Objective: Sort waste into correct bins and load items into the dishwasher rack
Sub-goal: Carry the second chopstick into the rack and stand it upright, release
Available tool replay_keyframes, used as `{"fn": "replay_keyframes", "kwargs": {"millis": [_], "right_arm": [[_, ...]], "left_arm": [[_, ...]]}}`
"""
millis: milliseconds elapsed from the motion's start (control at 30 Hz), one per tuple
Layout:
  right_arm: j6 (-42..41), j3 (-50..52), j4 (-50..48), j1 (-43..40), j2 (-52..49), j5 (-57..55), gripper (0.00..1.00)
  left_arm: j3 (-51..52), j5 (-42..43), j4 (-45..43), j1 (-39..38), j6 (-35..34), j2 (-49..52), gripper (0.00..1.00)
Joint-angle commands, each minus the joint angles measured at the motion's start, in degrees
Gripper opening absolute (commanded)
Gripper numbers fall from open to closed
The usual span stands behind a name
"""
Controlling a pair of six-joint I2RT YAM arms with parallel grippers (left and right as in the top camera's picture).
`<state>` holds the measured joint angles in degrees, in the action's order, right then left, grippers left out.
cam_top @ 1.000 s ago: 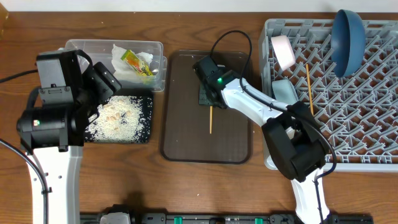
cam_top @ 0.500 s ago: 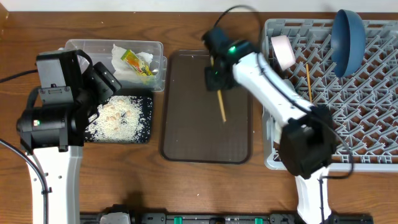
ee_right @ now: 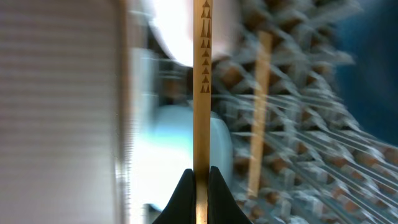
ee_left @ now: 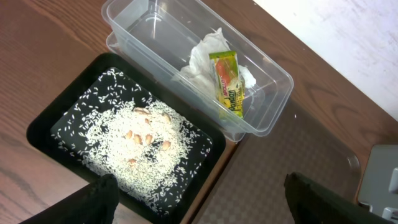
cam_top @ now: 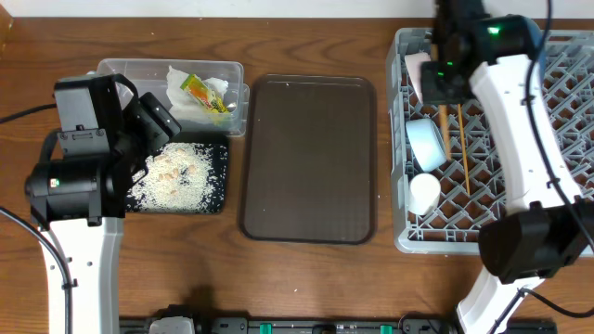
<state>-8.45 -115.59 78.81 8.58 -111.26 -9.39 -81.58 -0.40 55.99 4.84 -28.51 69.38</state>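
Wooden and thin, one chopstick (ee_right: 200, 93) is clenched between the two dark tips of the right gripper (cam_top: 444, 82), pinched near its middle, with a row of small printed triangles running up its shaft. From the right wrist view it points straight out ahead of the fingers, over the grey rack (cam_top: 557, 195). I cannot tell whether its far end touches the pegs.

Just to one side of the held stick, a second chopstick (cam_top: 461, 153) lies on the lattice, roughly parallel to it. On the other side, under and slightly ahead of the gripper, sits the light-blue bowl (cam_top: 427, 144). The white cup (cam_top: 424, 192) stands a little further along the same edge of the rack.

Well away from that gripper, across the brown serving tray (cam_top: 311, 158), the left gripper (ee_left: 199, 186) hangs with its fingers spread wide and nothing between them. Below it is the black tray (ee_left: 43, 134), strewn with rice scraps (ee_left: 134, 149). Just beyond and touching the tray is the clear tub (ee_left: 273, 81), which holds the crumpled tissue (ee_left: 202, 53) and the yellow wrapper (ee_left: 227, 84) lying on it. Everything rests on the wooden table (cam_top: 306, 278).
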Motion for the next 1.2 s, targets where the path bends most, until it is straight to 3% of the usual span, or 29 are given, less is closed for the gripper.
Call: {"fn": "replay_keyframes", "kwargs": {"millis": [0,367,533,600,800,1000,1100,1133,1167], "right_arm": [[2.40,3.91,-1.03,-4.90,-0.63,-5.27,0.01],[11.72,14.40,-9.81,-12.55,-0.76,0.61,0.02],[12.44,15.10,-11.39,-12.70,-0.76,0.59,0.20],[12.41,15.10,-11.82,-12.70,-0.76,0.59,0.32],[12.35,14.75,-11.69,-12.68,-0.50,2.14,0.36],[12.33,12.52,-8.59,-12.31,4.26,11.19,0.40],[12.33,12.39,-7.43,-11.52,10.14,14.10,0.55],[12.33,12.39,-6.82,-11.21,12.74,14.14,0.70],[12.33,12.39,-6.12,-11.04,15.04,14.14,0.99]], "left_arm": [[-1.11,-0.70,0.15,0.28,-0.07,0.22,0.88],[-1.11,-0.70,0.15,0.28,-0.07,0.22,0.88],[-1.11,-0.70,0.15,0.28,-0.07,0.22,0.88],[-1.11,-0.70,0.15,0.28,-0.07,0.22,0.88],[-1.11,-0.72,0.15,0.28,-0.07,0.22,0.88],[-1.11,-0.72,0.15,0.28,-0.07,0.22,0.88],[-1.11,-0.70,0.15,0.28,-0.07,0.22,0.88],[-1.11,-0.70,0.15,0.28,-0.07,0.22,0.88],[-1.11,-0.70,0.15,0.28,-0.07,0.22,0.88]]}}
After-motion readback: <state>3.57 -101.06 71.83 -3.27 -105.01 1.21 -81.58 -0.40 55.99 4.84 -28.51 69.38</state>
